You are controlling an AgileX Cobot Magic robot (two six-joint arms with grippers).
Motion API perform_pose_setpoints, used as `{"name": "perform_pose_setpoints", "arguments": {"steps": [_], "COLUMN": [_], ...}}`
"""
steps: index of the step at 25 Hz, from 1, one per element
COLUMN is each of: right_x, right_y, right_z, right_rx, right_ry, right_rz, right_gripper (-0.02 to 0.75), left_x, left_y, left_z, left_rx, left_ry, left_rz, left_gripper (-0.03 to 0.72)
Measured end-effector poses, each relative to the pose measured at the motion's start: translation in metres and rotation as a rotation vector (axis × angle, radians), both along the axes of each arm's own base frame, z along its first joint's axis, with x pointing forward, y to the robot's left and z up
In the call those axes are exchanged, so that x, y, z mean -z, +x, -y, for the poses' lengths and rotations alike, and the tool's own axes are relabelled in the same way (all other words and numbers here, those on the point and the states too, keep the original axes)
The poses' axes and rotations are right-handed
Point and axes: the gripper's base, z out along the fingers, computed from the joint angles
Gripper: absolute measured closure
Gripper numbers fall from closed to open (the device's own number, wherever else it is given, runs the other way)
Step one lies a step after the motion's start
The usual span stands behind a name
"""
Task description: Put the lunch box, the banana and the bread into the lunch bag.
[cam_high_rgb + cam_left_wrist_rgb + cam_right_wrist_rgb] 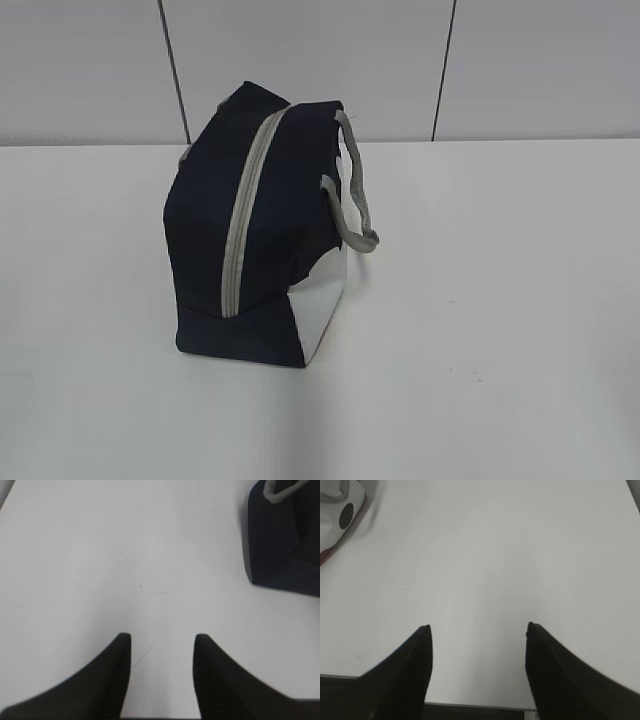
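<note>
The navy lunch bag stands on the white table with its grey zipper closed along the end facing the camera and grey handles on its right side. A dark corner of the lunch bag shows at the top right of the left wrist view, and its white lower panel at the top left of the right wrist view. My left gripper hangs open over bare table, away from the bag. My right gripper is open wider, also over bare table. The lunch box, banana and bread are out of view. Neither arm shows in the exterior view.
The white table spreads around the bag on all sides. A grey panelled wall rises behind it. The table's front edge lies just under my right gripper.
</note>
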Motion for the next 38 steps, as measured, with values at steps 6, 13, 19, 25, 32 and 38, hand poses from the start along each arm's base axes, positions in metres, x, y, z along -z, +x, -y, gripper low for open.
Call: {"name": "perform_pose_setpoints", "arguments": {"steps": [6, 13, 19, 25, 32, 38], "right_x": [0.001, 0.001, 0.001, 0.001, 0.001, 0.001], "right_y": [-0.007, -0.007, -0.008, -0.008, -0.008, -0.008], "right_z": [-0.001, -0.001, -0.001, -0.001, -0.001, -0.001], "right_rx": [0.054, 0.079, 0.079, 0.081, 0.081, 0.082], "right_ry": [-0.001, -0.001, -0.001, -0.001, -0.001, 0.001], "right_rz": [0.039, 0.037, 0.039, 0.039, 0.039, 0.039], "right_gripper": [0.300, 0.300, 0.300, 0.300, 0.300, 0.300], "left_x": [0.001, 0.001, 0.001, 0.001, 0.001, 0.001], "left_y": [-0.016, -0.018, -0.018, -0.018, -0.018, -0.018], "left_z": [0.001, 0.001, 0.001, 0.001, 0.001, 0.001], "left_rx": [-0.005, -0.004, -0.004, -0.004, -0.004, -0.004], "left_ry": [0.002, 0.001, 0.001, 0.001, 0.001, 0.001], "left_rz": [0.094, 0.104, 0.104, 0.104, 0.104, 0.104], "left_gripper": [0.380, 0.380, 0.380, 0.380, 0.380, 0.380]}}
